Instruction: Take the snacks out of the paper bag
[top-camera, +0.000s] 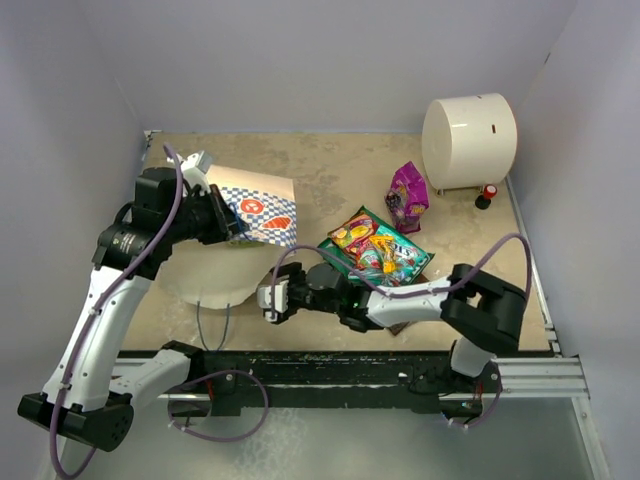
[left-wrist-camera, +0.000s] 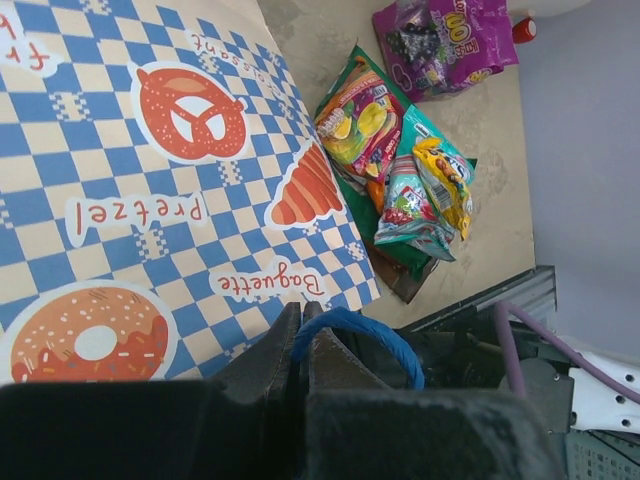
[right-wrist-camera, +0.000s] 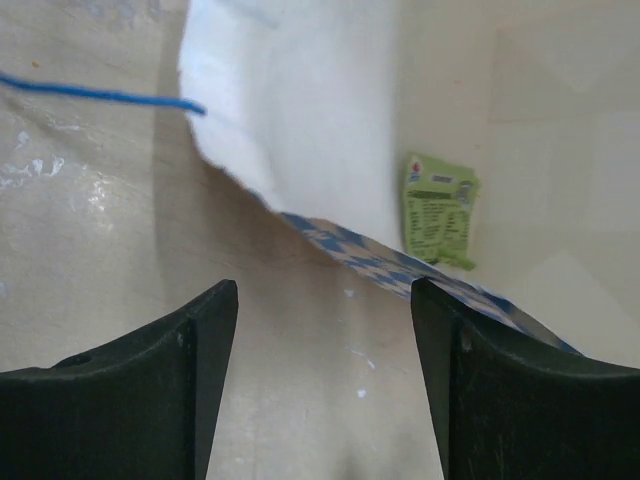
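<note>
The left gripper (left-wrist-camera: 302, 322) has its fingers pressed together, pinching the blue cord handle on the paper bag's blue-and-white checkered side. The right gripper (right-wrist-camera: 322, 292) stands wide apart with nothing between its fingers. It sits low over the table (top-camera: 340, 170), just in front of the bag's white mouth, and does not touch the paper.

The bag's long axis runs on a diagonal. The checkered side, printed with a pretzel, a baguette and a doughnut, is held up by its cord handle in the left gripper. The open white mouth points toward the near edge of the table. The other blue cord handle trails out from the mouth onto the table.

At the back right a cream cylinder (top-camera: 468, 140) lies on its side.

Well to the right of the bag is a pile of snacks (top-camera: 378, 250): a broad green packet with yellow, red and teal packs on top of it. The magenta pouch (top-camera: 407, 195) lies apart from the pile, farther back and near the cylinder.

The right wrist view shows a small green packet (right-wrist-camera: 440, 210) past the bag's checkered rim, apparently inside the mouth.
</note>
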